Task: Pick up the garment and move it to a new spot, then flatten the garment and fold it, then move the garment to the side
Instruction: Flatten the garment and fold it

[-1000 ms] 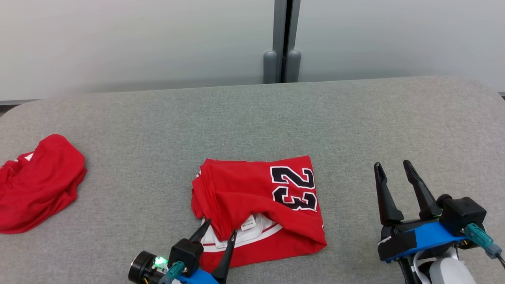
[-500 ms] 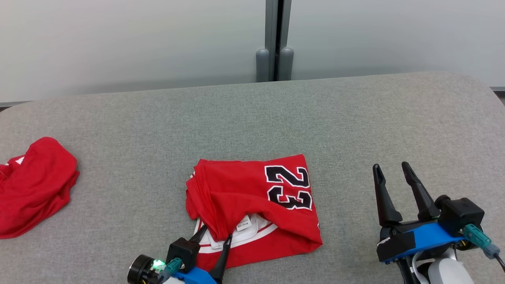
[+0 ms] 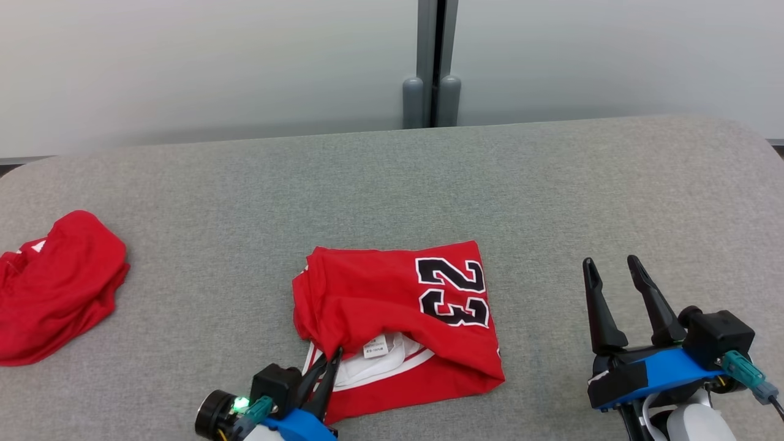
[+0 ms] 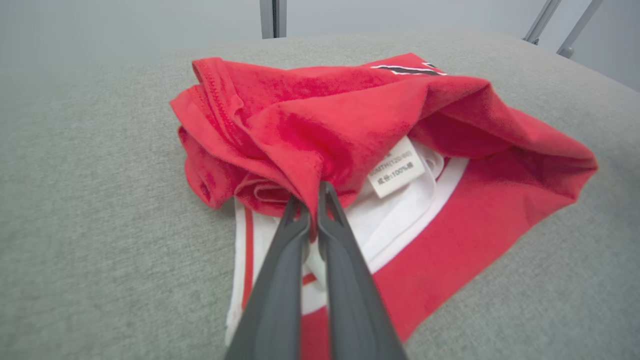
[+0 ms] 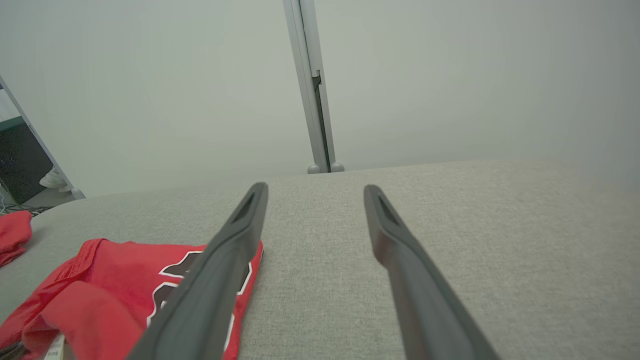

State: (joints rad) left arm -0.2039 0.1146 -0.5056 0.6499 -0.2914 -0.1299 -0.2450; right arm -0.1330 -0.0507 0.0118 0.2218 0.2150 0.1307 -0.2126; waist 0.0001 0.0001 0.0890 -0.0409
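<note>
The garment [image 3: 392, 306] is a red jersey with a black "23" and white trim, lying folded near the front middle of the grey padded table [image 3: 392, 184]. My left gripper [image 3: 331, 357] is shut on a fold of its red cloth at the near left corner. In the left wrist view the left gripper [image 4: 312, 197] pinches the hanging red edge of the garment [image 4: 350, 125] beside a white label. My right gripper [image 3: 609, 263] stands open over bare table to the right of the garment. In the right wrist view the right gripper [image 5: 312, 192] is open, with the garment [image 5: 110, 280] at lower left.
A second crumpled red garment [image 3: 55, 288] lies at the table's left edge. A grey post [image 3: 433, 61] stands behind the table's far edge against a pale wall. Bare table surface stretches behind and to the right of the jersey.
My left gripper has reached into the jersey's near left corner and closed on the red fold. The right gripper has stayed open in place. The head camera shifted slightly.
</note>
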